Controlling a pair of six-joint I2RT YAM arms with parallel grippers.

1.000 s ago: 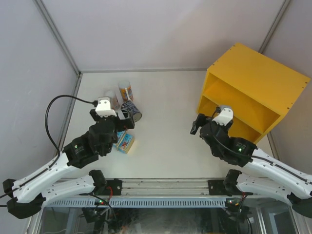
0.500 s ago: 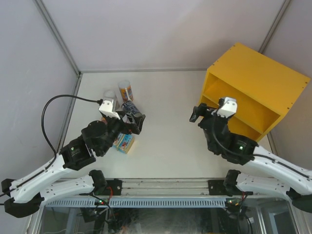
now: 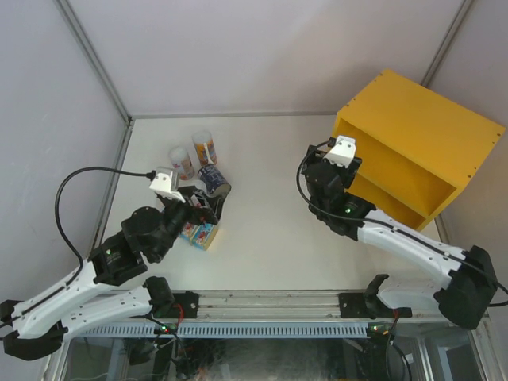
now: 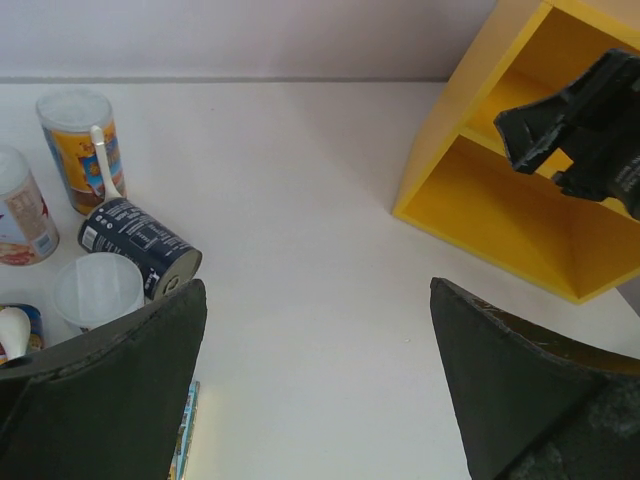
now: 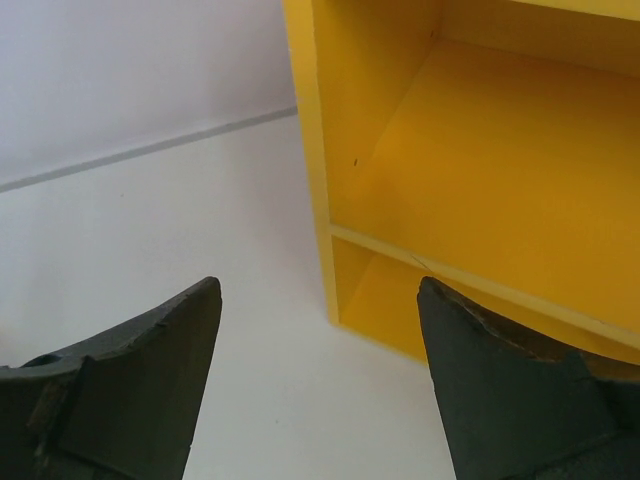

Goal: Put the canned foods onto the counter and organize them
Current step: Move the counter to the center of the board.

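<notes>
At the table's (image 3: 262, 151) left rear, a white-pink tube (image 3: 182, 162) and an orange-blue tube (image 3: 205, 148) stand upright just beside each other, white lids up. Next to the right and a little nearer, a dark-labelled steel can (image 3: 214, 179) lies on its side, metal end toward the near right. The left wrist view adds another white-lidded tube (image 4: 97, 290), upright and just beside that can. Nearer again, a flat blue-labelled tin (image 3: 200, 232) lies on the table, partly under the left arm. The left gripper (image 3: 205, 208) hovers over this group with its jaws spread wide and nothing between them. The right gripper (image 3: 313, 168) is above the table, just in front of the counter's left front edge, with its jaws wide apart and holding nothing. The counter (image 3: 413, 135) is a yellow open-fronted box with one inner shelf, standing at the right rear with its opening turned toward the near left. All the listed cans are on the table, well apart from the counter.
</notes>
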